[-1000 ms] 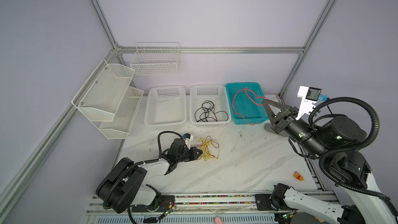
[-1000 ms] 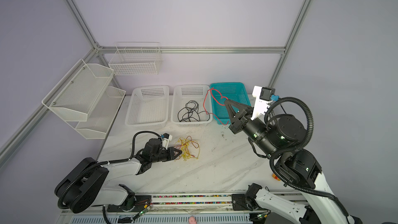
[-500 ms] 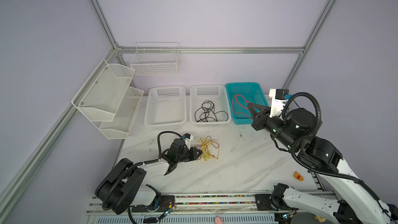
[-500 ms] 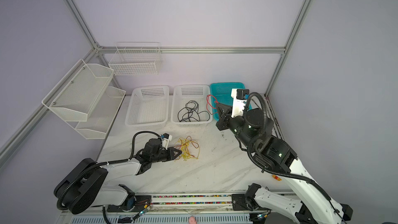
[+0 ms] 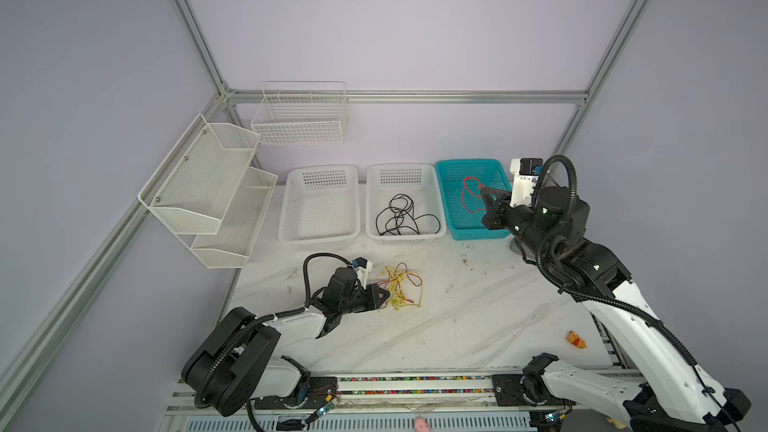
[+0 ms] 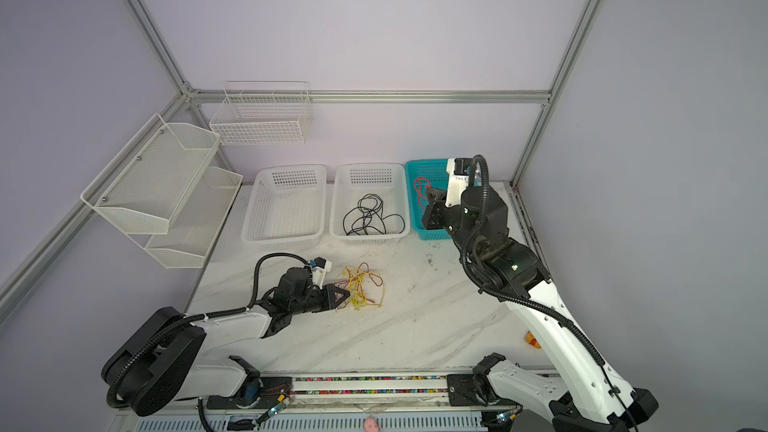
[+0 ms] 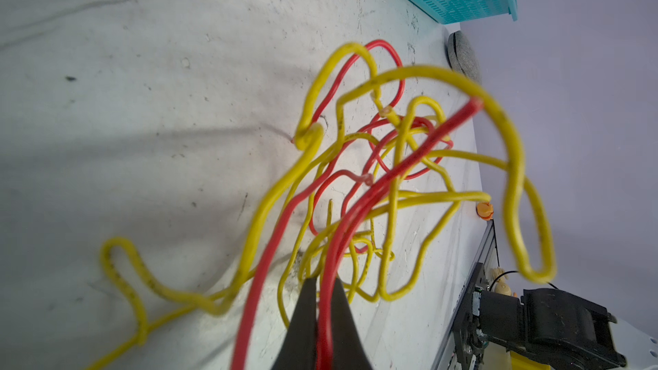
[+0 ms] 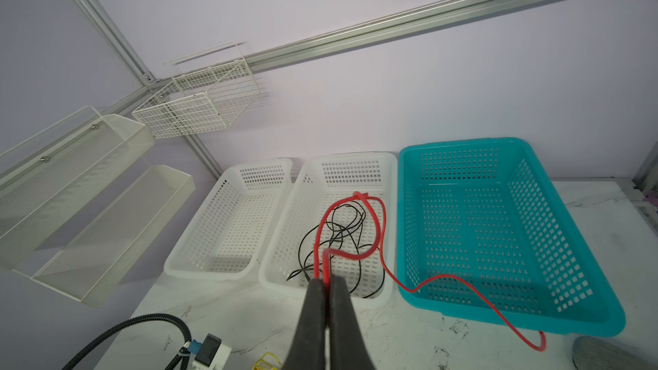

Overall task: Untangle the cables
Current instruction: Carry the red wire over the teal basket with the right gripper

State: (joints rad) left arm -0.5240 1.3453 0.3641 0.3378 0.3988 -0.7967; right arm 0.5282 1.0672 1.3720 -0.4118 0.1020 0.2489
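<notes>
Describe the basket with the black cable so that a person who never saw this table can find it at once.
Three baskets stand in a row on the table, by the back wall. Take the middle basket, between a white basket and a teal basket. It alone holds a thin black cable, loosely coiled.

A thin black cable [image 5: 401, 216] is lying loosely coiled inside the middle white perforated basket [image 5: 402, 167]. A single thin red wire [image 8: 316, 250] is hanging in loops above the teal plastic basket [image 8: 463, 142], pinched in the right gripper [image 8: 327, 281]. A knot of yellow and red wires [image 5: 401, 286] is sitting on the marbled tabletop [image 5: 457, 326], the left gripper [image 7: 324, 281] clamping one red strand [image 7: 358, 213].
</notes>
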